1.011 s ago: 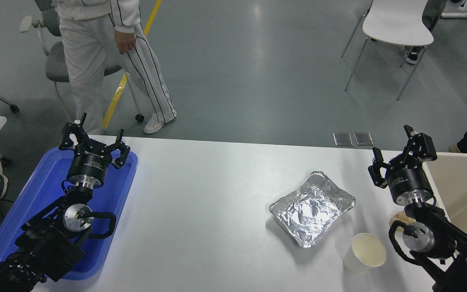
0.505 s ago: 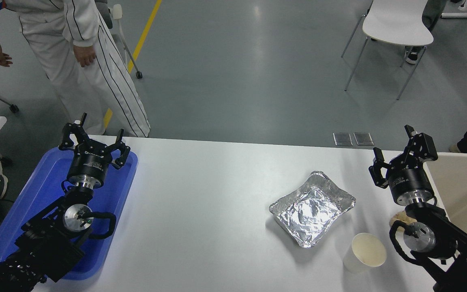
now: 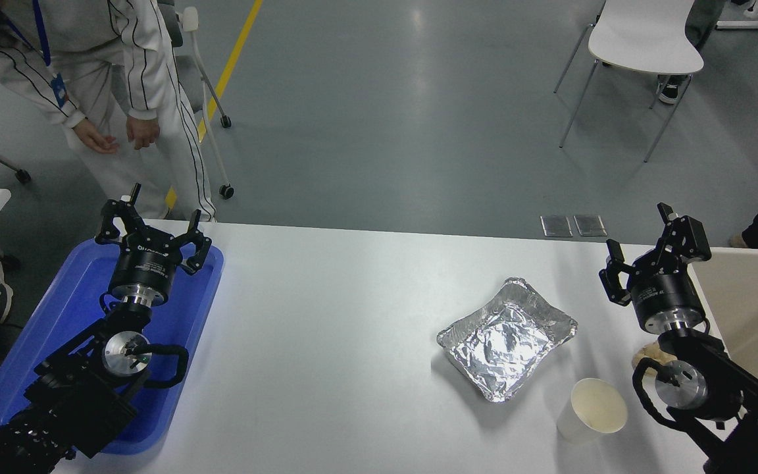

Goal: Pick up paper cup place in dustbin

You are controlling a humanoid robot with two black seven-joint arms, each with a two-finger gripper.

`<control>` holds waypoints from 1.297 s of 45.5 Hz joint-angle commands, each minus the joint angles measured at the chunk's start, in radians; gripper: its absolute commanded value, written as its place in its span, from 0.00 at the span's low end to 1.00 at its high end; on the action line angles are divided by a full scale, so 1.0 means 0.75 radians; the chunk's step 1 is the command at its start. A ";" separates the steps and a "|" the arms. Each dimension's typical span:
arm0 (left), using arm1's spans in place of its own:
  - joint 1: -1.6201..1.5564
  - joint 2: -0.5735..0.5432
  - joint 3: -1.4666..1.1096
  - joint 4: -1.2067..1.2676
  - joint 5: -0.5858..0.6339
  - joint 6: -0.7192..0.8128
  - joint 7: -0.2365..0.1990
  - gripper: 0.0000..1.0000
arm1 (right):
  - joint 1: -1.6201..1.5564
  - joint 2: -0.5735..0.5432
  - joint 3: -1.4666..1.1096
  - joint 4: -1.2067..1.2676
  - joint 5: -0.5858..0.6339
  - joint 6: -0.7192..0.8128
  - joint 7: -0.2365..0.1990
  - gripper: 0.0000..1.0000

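Paper cup: upright on the white table, mouth up, long axis vertical; nearer the camera than the right gripper, to its left.
Foil tray: left of the right gripper, beyond the cup.
Right gripper: fingers spread, holding nothing, above the table's right edge.
Dustbin: just right of that gripper.
Left gripper: fingers apart, empty, parked over the blue tray.

Foil tray mid-table, blue tray at far left
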 commanded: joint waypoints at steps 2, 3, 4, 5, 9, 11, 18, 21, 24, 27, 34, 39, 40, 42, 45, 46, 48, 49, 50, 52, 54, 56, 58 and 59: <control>0.000 0.000 0.000 0.000 0.000 -0.001 0.001 1.00 | -0.004 0.000 -0.001 0.000 0.000 0.000 0.000 1.00; 0.000 0.000 0.000 0.000 0.000 0.001 0.001 1.00 | 0.000 -0.002 -0.003 0.000 0.000 0.000 0.000 1.00; 0.000 0.000 0.000 0.000 0.000 -0.001 0.001 1.00 | 0.000 -0.002 -0.003 0.005 0.000 0.000 0.000 1.00; 0.000 -0.002 0.000 0.000 0.000 -0.002 -0.001 1.00 | -0.002 -0.002 -0.003 0.005 0.000 0.000 0.000 1.00; 0.000 -0.002 0.000 0.000 0.000 -0.002 0.001 1.00 | 0.002 -0.004 -0.003 0.007 0.002 0.000 0.000 1.00; 0.000 -0.002 0.000 0.000 0.000 -0.002 0.001 1.00 | 0.002 -0.012 -0.003 0.009 0.002 0.000 0.000 1.00; -0.002 -0.002 0.000 0.000 0.000 -0.002 -0.001 1.00 | 0.037 -0.092 -0.118 0.011 0.020 0.000 0.000 1.00; -0.002 -0.002 0.000 0.000 0.000 -0.002 -0.001 1.00 | 0.072 -0.145 -0.193 0.021 0.023 0.000 0.000 1.00; -0.002 -0.002 0.000 0.000 0.000 -0.002 0.001 1.00 | 0.115 -0.196 -0.293 0.023 0.023 0.000 0.000 1.00; -0.002 -0.002 0.000 -0.002 0.000 -0.002 -0.001 1.00 | 0.182 -0.243 -0.412 0.021 0.025 0.000 0.000 1.00; -0.002 0.000 0.000 -0.002 0.000 -0.002 0.001 1.00 | 0.395 -0.372 -0.772 0.025 0.025 0.016 0.000 1.00; -0.002 -0.002 0.000 -0.002 0.000 -0.002 0.001 1.00 | 0.558 -0.433 -1.040 0.023 0.025 0.045 0.000 1.00; -0.002 -0.002 0.000 -0.002 0.000 -0.002 -0.001 1.00 | 0.589 -0.442 -1.099 0.023 0.025 0.045 0.000 1.00; -0.002 0.000 0.000 -0.002 0.000 -0.002 0.001 1.00 | 0.657 -0.454 -1.217 0.023 0.025 0.049 -0.002 1.00; -0.002 0.000 0.000 -0.002 0.000 -0.002 -0.001 1.00 | 0.751 -0.468 -1.418 0.025 0.020 0.051 -0.002 1.00; -0.002 -0.002 0.000 -0.002 0.000 -0.002 0.001 1.00 | 0.777 -0.468 -1.487 0.025 0.014 0.051 -0.002 1.00; -0.002 -0.002 0.000 -0.002 0.000 -0.002 0.001 1.00 | 0.845 -0.470 -1.635 0.025 0.004 0.051 -0.002 1.00; -0.002 0.000 0.000 -0.002 0.000 -0.002 -0.001 1.00 | 0.882 -0.470 -1.706 0.025 0.004 0.051 -0.002 1.00; -0.002 -0.002 0.000 -0.002 0.000 -0.002 0.001 1.00 | 0.918 -0.472 -1.776 0.025 0.004 0.051 -0.002 1.00; -0.002 0.000 -0.002 -0.002 0.000 -0.002 0.001 1.00 | 0.988 -0.472 -1.911 0.025 0.004 0.051 -0.002 1.00; -0.002 0.000 0.000 -0.002 0.000 -0.002 0.001 1.00 | 1.055 -0.472 -2.021 0.025 0.006 0.051 -0.002 1.00; -0.002 -0.002 0.000 -0.002 0.000 -0.002 0.001 1.00 | 1.113 -0.468 -2.111 0.027 0.008 0.051 -0.002 1.00; -0.002 0.000 0.000 -0.002 0.000 -0.002 0.001 1.00 | 1.162 -0.466 -2.185 0.041 0.010 0.051 -0.002 1.00; -0.004 -0.002 0.000 -0.002 0.000 -0.002 0.001 1.00 | 1.180 -0.468 -2.220 0.056 0.010 0.051 -0.002 1.00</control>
